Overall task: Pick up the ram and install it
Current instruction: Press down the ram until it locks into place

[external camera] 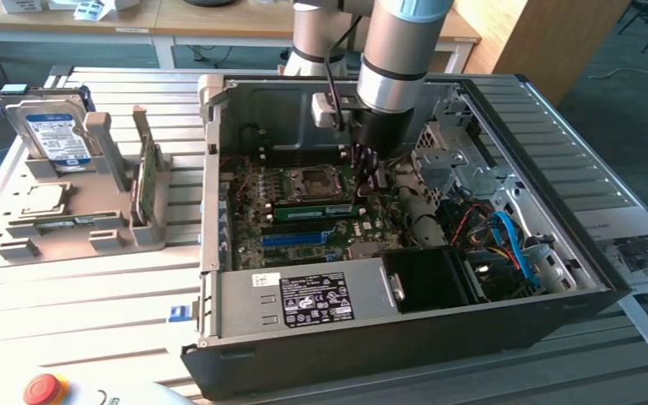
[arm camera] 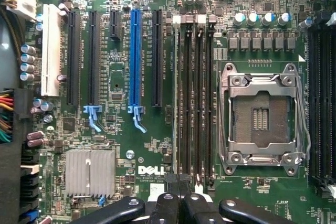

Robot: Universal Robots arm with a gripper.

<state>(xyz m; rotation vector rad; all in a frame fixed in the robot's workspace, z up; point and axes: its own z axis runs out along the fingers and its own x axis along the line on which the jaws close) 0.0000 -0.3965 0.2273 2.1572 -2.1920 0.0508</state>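
Note:
The ram [external camera: 313,211], a long narrow green stick, stands on edge in the memory slots just beside the CPU socket [external camera: 305,183] inside the open computer case. My gripper [external camera: 367,173] hangs inside the case at the stick's end toward the exterior view's right. I cannot tell whether it touches the stick. In the wrist view my black fingers [arm camera: 171,190] are pressed together, with nothing visible between them, at one end of the four black memory slots [arm camera: 194,98]. The CPU socket [arm camera: 261,118] lies beside those slots.
A grey holder [external camera: 71,232] on the exterior view's left carries a hard drive with a blue label [external camera: 51,131], an upright green card [external camera: 144,173] and another thin green stick [external camera: 77,221] lying flat. The case walls [external camera: 209,169], power supply [external camera: 313,297] and cables [external camera: 504,236] crowd the gripper.

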